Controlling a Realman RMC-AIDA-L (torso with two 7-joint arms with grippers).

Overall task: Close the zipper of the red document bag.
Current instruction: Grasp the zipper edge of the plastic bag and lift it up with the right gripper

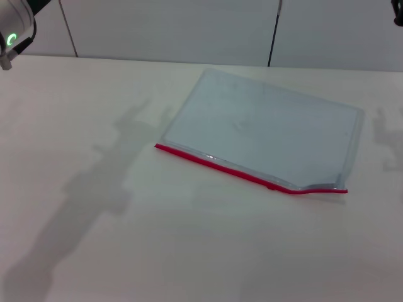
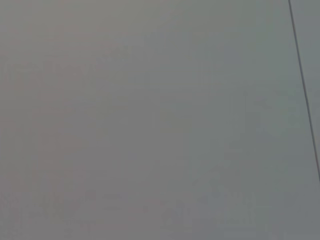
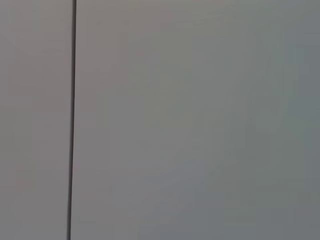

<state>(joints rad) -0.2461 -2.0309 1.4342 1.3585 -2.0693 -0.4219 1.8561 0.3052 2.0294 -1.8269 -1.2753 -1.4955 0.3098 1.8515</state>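
The red document bag (image 1: pixel 267 129) lies flat on the white table, a translucent pale grey-blue pouch turned at an angle. Its zipper (image 1: pixel 242 172) is the bright red strip along the near long edge. That edge gapes and curls up near its right end (image 1: pixel 318 187). A small dark spot on the strip (image 1: pixel 271 184) may be the slider. Part of my left arm (image 1: pixel 12 31) shows at the top left corner with a green light, high and far from the bag. A dark bit of my right arm (image 1: pixel 398 12) shows at the top right corner. Neither wrist view shows fingers or the bag.
The white table (image 1: pixel 94 239) stretches wide around the bag, with arm shadows falling on its left side. A pale panelled wall with dark seams (image 1: pixel 272 31) stands behind the table's far edge. Both wrist views show only that plain wall and a seam (image 3: pixel 73 120).
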